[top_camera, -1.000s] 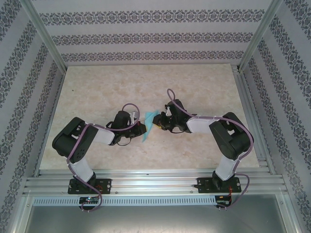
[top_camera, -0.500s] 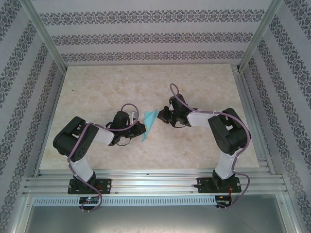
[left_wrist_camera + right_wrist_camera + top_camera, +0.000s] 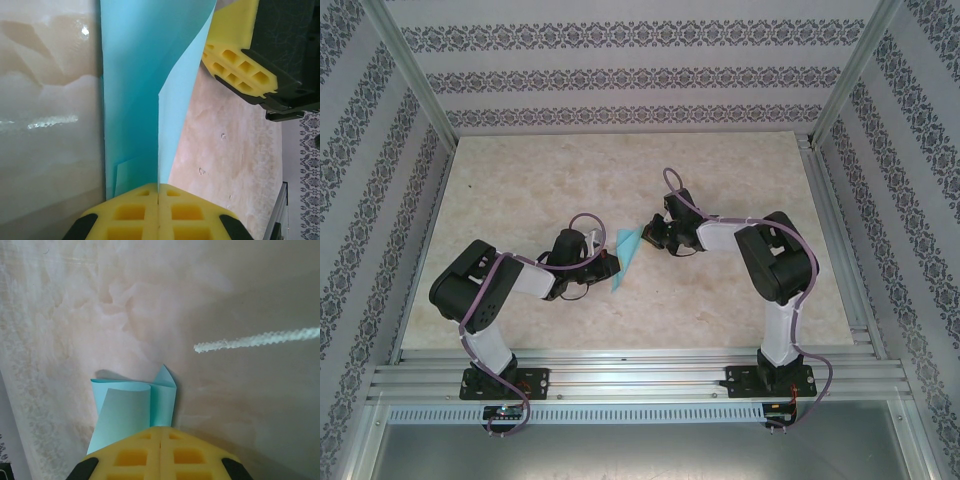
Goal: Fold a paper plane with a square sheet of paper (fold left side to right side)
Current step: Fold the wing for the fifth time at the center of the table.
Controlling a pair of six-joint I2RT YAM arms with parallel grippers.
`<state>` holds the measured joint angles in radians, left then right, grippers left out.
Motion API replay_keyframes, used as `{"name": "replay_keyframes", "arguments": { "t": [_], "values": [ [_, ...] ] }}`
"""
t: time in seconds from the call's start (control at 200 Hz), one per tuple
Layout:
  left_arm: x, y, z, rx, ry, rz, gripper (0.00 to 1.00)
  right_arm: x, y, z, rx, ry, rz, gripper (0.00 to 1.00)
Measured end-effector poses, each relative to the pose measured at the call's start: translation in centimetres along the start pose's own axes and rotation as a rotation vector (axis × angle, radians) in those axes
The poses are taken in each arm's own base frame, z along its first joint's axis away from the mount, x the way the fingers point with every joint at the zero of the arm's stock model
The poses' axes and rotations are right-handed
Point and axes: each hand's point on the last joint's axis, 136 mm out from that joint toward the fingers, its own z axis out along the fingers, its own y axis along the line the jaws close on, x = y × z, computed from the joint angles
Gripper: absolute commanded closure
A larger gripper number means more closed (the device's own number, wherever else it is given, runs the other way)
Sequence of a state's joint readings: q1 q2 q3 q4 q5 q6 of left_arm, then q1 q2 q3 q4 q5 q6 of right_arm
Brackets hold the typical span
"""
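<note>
Light-blue and unmarked, the square sheet of paper is sitting near the middle of the table, well apart from all four edges, folded into a slim, tapering wedge; its wider end is pointing toward the far edge and its narrow tip toward the near edge. Up close, its layers are overlapping along a straight edge, one flap is curling loosely instead of lying flat, and a small pointed corner is poking out beside the curl

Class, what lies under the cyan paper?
Marbled tabletop shows beside the cyan paper; the patch beneath it is covered. The paper's near end vanishes between the left gripper's shut pads.
</note>
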<state>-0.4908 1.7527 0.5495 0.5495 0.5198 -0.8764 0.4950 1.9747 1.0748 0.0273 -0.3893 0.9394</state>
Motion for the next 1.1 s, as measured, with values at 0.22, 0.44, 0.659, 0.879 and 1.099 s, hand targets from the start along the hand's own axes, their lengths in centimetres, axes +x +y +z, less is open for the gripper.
{"name": "replay_keyframes", "arguments": {
  "t": [0.22, 0.44, 0.659, 0.879, 1.099],
  "values": [
    [0.0, 0.0, 0.0, 0.0, 0.0, 0.0, 1.0, -0.1, -0.4, 0.7, 0.014, 0.011, 0.006, 0.99],
    [0.0, 0.0, 0.0, 0.0, -0.001, 0.0, 1.0, -0.3, -0.1, 0.9, 0.013, 0.014, -0.009, 0.99],
    [0.0, -0.1, 0.0, 0.005, 0.001, -0.009, 1.0, -0.1, 0.0, 1.1, 0.061, 0.019, -0.048, 0.99],
    [-0.6, -0.9, -0.7, 0.018, -0.014, -0.008, 1.0, -0.1, 0.0, 1.3, 0.107, 0.029, -0.092, 0.99],
    [-1.0, -1.1, -1.0, 0.019, -0.015, -0.008, 1.0, -0.1, 0.1, 1.3, 0.134, 0.026, -0.123, 0.99]
  ]
}}
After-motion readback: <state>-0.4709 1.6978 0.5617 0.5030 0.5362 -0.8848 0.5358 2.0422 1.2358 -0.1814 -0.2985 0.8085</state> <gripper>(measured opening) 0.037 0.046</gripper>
